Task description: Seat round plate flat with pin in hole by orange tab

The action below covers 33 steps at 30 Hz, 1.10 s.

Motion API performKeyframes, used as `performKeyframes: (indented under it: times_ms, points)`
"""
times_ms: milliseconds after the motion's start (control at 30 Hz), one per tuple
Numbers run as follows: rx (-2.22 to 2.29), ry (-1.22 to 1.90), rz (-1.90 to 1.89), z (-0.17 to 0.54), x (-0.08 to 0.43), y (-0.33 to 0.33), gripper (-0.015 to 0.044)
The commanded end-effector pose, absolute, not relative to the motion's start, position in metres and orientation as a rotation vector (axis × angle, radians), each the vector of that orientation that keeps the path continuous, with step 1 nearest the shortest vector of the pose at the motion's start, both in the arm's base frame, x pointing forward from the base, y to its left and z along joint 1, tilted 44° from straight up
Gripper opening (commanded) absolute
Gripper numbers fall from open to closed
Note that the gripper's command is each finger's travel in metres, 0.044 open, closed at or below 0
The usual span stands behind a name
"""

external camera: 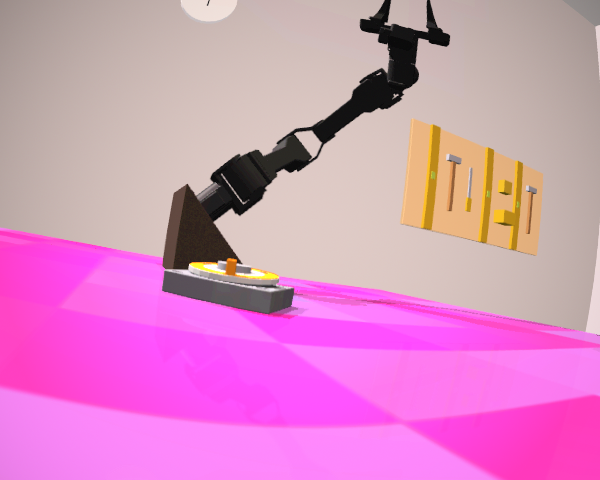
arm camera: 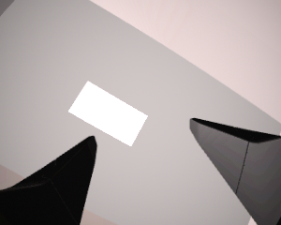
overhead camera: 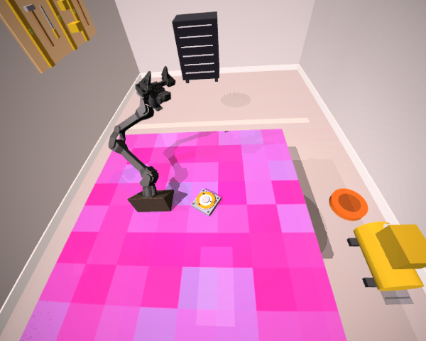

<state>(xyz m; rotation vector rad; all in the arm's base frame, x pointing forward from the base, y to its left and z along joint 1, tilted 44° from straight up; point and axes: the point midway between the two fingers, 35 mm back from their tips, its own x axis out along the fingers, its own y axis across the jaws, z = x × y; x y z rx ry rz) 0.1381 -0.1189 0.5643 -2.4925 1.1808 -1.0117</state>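
Yellow-orange ring on top, white underneath: the round plate (external camera: 234, 273) sits on a grey square base (external camera: 228, 293) on the pink checkered mat (overhead camera: 191, 242), just beside the arm's brown pedestal (overhead camera: 151, 202). In the exterior view the plate looks level; it appears flat on the base, with no side visibly lifted. Pin and hole are too small to make out. The orange tab (external camera: 231, 266) stands upright near the plate's middle, beside the pale post (overhead camera: 205, 199).

The gripper (overhead camera: 156, 78) is high and well apart from the plate, pointing up toward the ceiling, fingers spread wide with nothing between them. The wrist view shows only wall, ceiling and a bright white panel (arm camera: 108, 112).

Handling, as a judgement: the plate looks thin, rigid and light, with a smooth top that likely slides under a fingertip. The rim lies low over the base, so pinching it looks awkward. The tab is the obvious hold, either pinched across its sides or nudged sideways to turn the plate about the post until the hole drops over the pin.
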Motion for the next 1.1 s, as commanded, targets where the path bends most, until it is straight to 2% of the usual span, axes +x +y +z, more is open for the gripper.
performKeyframes:
  times_ms: [0, 133, 467, 567, 700, 767, 833, 900, 1000, 1033, 1067]
  points:
    - [-2.519, 1.191, -0.994, 0.563, 0.142, -0.119, 0.0374]
    - [-3.043, 1.34, -0.576, 0.535, 0.221, -0.115, 0.0269]
    - [-3.567, 1.291, 0.233, 0.444, 0.321, -0.119, 0.0006]
    - [-3.697, 1.203, 0.491, 0.416, 0.342, -0.121, 0.0]
    - [-3.893, 0.879, 1.074, 0.348, 0.375, -0.125, 0.0]
    - [-3.998, 0.604, 1.363, 0.318, 0.389, -0.122, 0.0]
    - [-4.038, 0.464, 1.477, 0.306, 0.393, -0.121, 0.0]
    - [-4.106, 0.006, 1.766, 0.273, 0.405, -0.116, 0.0]
    - [-4.063, -0.911, 2.081, 0.222, 0.415, -0.106, 0.0]
    - [-4.024, -1.138, 2.117, 0.211, 0.416, -0.104, 0.0]
    - [-4.012, -1.199, 2.124, 0.208, 0.416, -0.103, 0.0]
